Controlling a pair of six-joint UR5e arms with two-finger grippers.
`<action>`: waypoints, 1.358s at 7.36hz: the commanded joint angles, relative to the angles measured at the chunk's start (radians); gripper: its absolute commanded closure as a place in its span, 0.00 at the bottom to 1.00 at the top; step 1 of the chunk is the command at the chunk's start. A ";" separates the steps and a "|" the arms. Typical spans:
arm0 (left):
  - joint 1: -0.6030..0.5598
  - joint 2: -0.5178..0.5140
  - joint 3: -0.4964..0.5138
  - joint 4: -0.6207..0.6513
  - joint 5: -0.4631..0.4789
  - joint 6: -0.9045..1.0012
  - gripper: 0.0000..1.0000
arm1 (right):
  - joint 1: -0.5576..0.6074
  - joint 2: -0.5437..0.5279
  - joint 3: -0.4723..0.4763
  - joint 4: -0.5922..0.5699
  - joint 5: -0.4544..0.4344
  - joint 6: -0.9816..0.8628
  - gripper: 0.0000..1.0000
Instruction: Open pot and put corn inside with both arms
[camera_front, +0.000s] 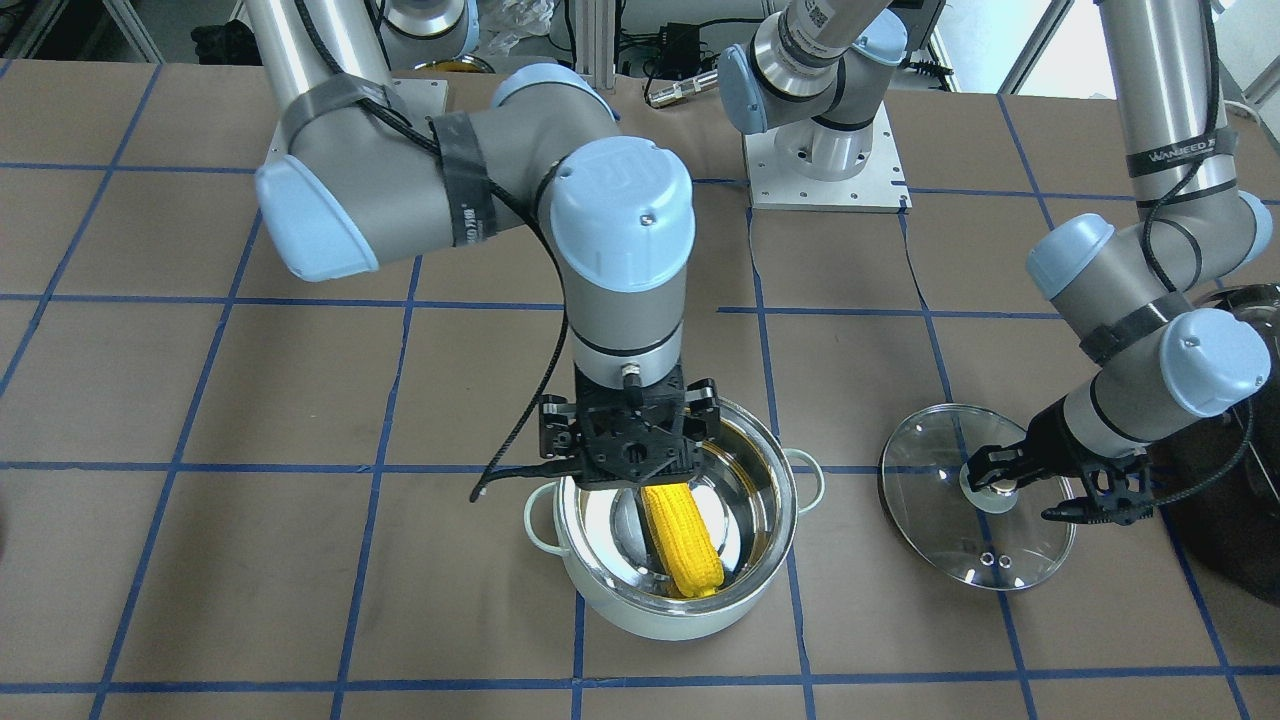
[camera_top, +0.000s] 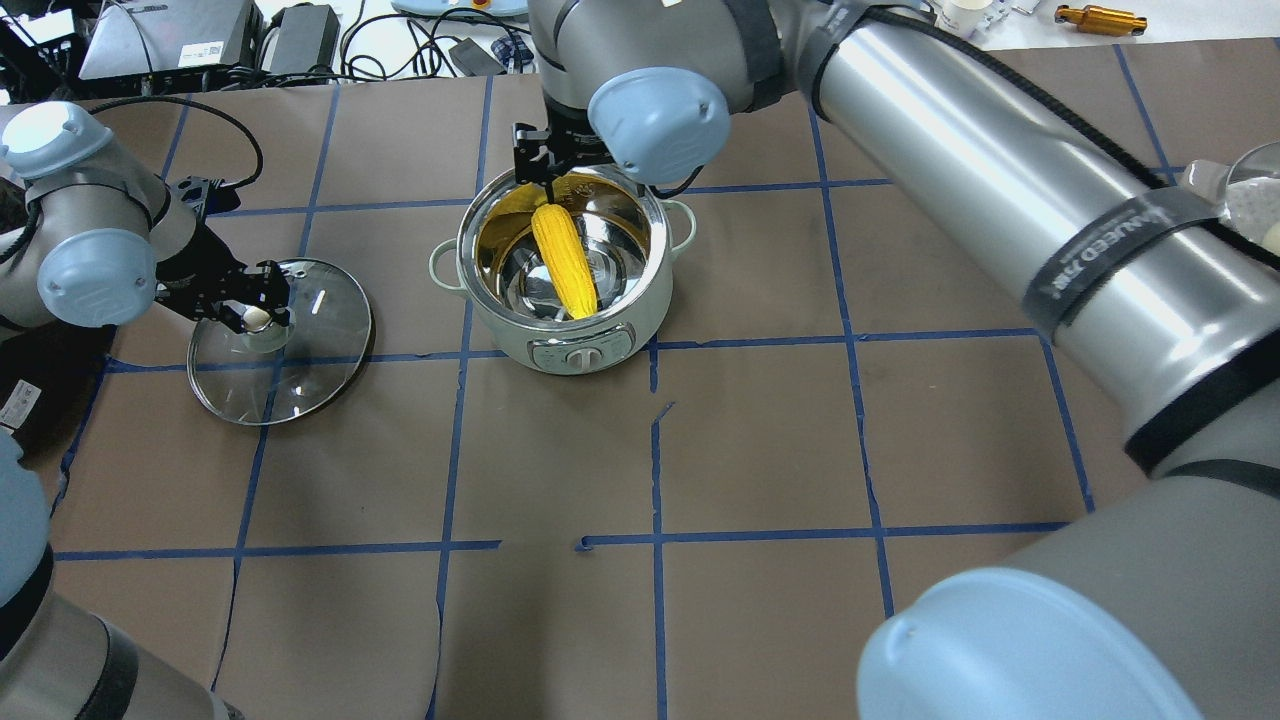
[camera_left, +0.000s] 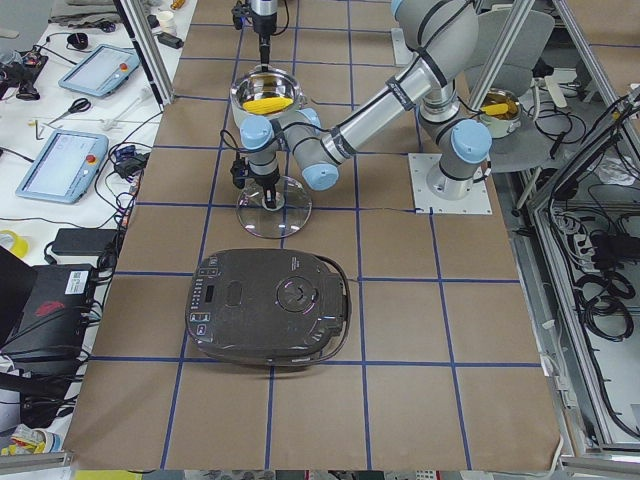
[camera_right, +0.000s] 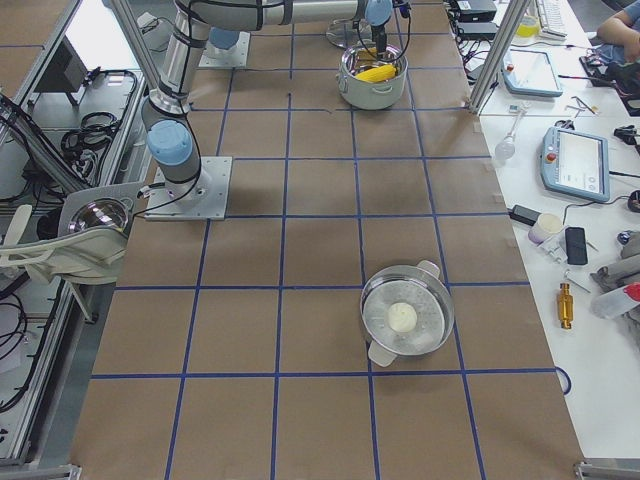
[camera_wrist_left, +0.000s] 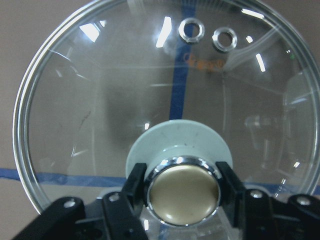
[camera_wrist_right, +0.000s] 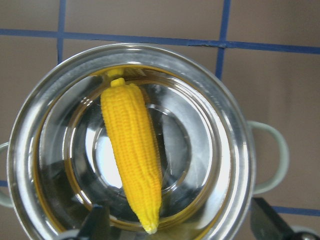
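Note:
The mint-green pot (camera_front: 650, 615) stands open on the table, also in the overhead view (camera_top: 600, 345). The yellow corn (camera_front: 685, 540) leans inside it, thick end on the rim wall, tip on the steel floor (camera_wrist_right: 132, 155). My right gripper (camera_front: 630, 445) hovers right above the pot's far rim, its jaws wide apart and off the corn (camera_top: 565, 260). The glass lid (camera_front: 950, 540) lies on the table beside the pot. My left gripper (camera_wrist_left: 182, 192) is opening around its brass knob, with fingers (camera_wrist_left: 135, 180) on both sides.
A black appliance (camera_left: 265, 305) sits beside the lid on my left side. A steel pan holding a white lump (camera_right: 405, 320) stands far off at the table's right end. An arm base plate (camera_front: 825, 160) is bolted at the robot's edge.

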 joint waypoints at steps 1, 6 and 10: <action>-0.024 0.054 0.081 -0.120 -0.003 -0.041 0.16 | -0.169 -0.134 0.068 0.101 0.012 -0.039 0.00; -0.337 0.208 0.417 -0.579 -0.003 -0.393 0.12 | -0.337 -0.424 0.253 0.306 -0.063 -0.261 0.00; -0.522 0.352 0.342 -0.569 0.000 -0.411 0.00 | -0.339 -0.474 0.291 0.357 -0.068 -0.259 0.00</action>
